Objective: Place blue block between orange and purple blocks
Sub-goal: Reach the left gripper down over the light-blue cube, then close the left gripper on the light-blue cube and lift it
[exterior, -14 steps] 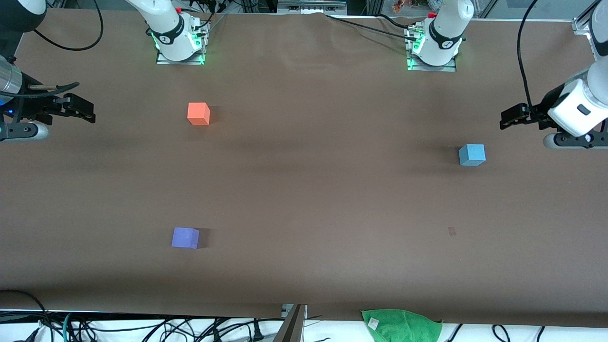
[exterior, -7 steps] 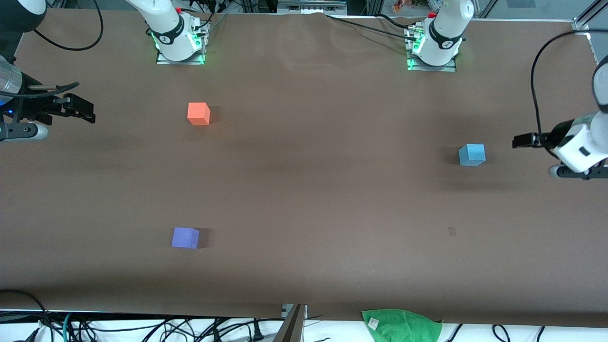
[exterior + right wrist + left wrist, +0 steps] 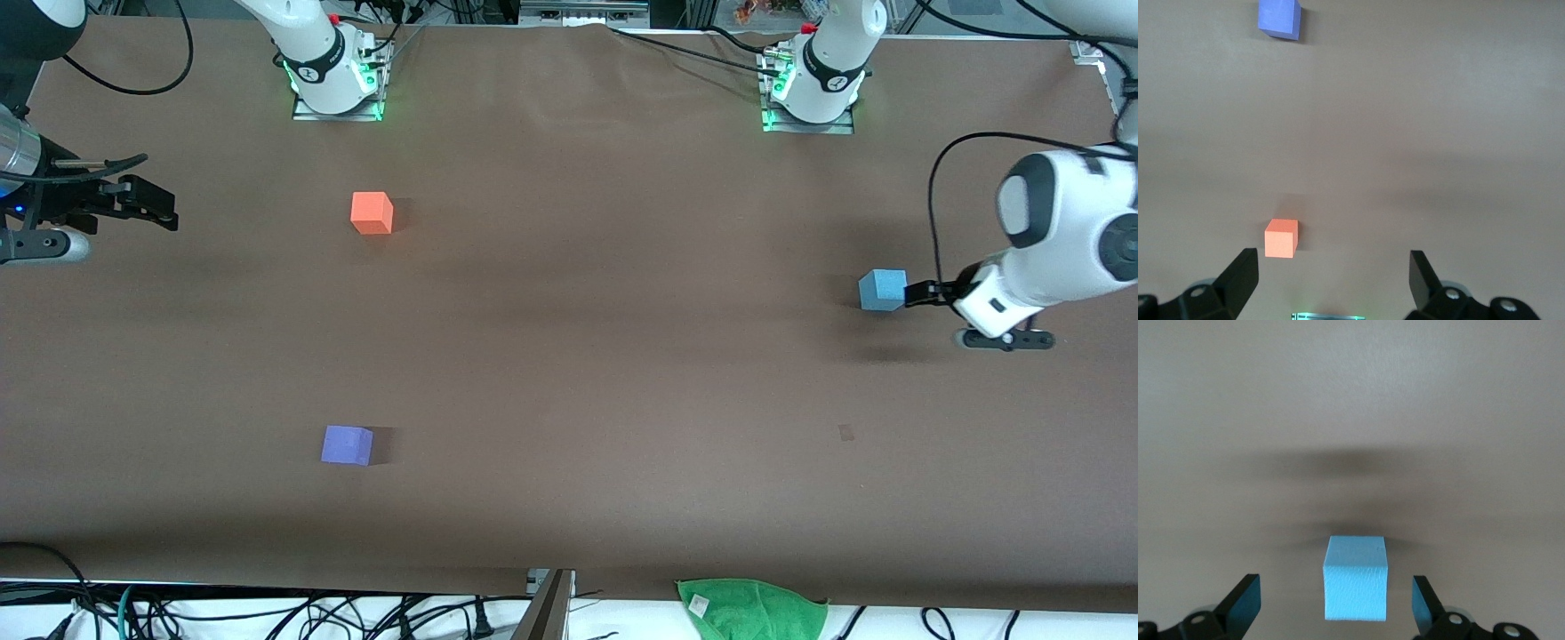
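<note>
Left tool (image 3: 1335, 607) spread, above blue block (image 3: 882, 290); right tool (image 3: 1331, 280) spread, waiting.

The left gripper (image 3: 916, 293) now is coming down well above the blue block (image 3: 883, 290), having come in from the desk's edge.

My two arms have glossy white shells with black joint bands. Each base (image 3: 336, 84) is ringed by green lights on a metal plate. Black cables trail from both. The left gripper (image 3: 920, 293) and right gripper (image 3: 156, 207) are black, with screws showing.
</note>
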Motion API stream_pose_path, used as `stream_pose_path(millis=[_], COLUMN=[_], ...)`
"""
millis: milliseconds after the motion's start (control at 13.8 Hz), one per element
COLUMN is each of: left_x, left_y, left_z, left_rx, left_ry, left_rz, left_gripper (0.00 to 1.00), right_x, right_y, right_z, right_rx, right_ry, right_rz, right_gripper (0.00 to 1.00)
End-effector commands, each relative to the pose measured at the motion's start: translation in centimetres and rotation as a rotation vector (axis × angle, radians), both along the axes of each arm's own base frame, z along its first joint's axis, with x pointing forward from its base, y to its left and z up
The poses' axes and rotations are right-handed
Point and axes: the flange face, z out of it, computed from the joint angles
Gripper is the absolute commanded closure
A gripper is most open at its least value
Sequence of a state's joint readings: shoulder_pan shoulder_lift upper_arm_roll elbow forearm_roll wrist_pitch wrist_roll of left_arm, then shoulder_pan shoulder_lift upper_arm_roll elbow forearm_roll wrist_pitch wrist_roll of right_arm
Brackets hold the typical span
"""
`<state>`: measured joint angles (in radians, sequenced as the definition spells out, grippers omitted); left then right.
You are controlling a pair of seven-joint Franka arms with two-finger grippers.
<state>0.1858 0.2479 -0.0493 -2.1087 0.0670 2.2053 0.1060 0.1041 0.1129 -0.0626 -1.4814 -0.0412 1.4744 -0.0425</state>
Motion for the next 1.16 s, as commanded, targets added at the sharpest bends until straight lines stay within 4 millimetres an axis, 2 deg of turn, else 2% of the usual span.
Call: stream_pose_path(millis=[0, 218, 436, 873, 945, 1018, 1091], left_x=[-3.0, -4.4, -5.6, -6.1, -6.0, -6.1, -6.0], left_y=[-0.3, -0.5, -0.7, -0.8, -0.8, -0.8, -0.8], left_z=[-2.3, -5.2, -6.4, -9.4, -9.8, -9.9, -9.9], left_rx=[0.03, 0.024, 0.019, -0.004, -0.006, -0.007, -0.007], left_ry=[-0.033, 0.007, 0.032, 0.062, 0.067, 0.068, 0.068], left_rz=[-0.068, -0.077, -0.081, -0.13, -0.13, -0.13, -0.13], left_gripper=[0.0, 0.0, 0.0, 0.0, 0.07, 0.37, 0.5], right_x=[-0.1, -0.1, -0.1, 0.0, 0.0, 0.0, 0.0], right_y=[-0.2, -0.3, -0.3, -0.3, -0.3, -0.3, -0.3], right_z=[0.2, 0.1, 0.1, 0.1, 0.2, 0.1, 0.1], right_rx=[0.012, 0.012, 0.012, 0.015, 0.015, 0.015, 0.015], right_ry=[-0.007, -0.005, -0.005, -0.013, -0.014, -0.013, -0.013], right_rz=[0.011, 0.01, 0.01, 0.008, 0.008, 0.008, 0.008], right_gripper=[0.0, 0.0, 0.0, 0.0, 0.0, 0.0, 0.0])
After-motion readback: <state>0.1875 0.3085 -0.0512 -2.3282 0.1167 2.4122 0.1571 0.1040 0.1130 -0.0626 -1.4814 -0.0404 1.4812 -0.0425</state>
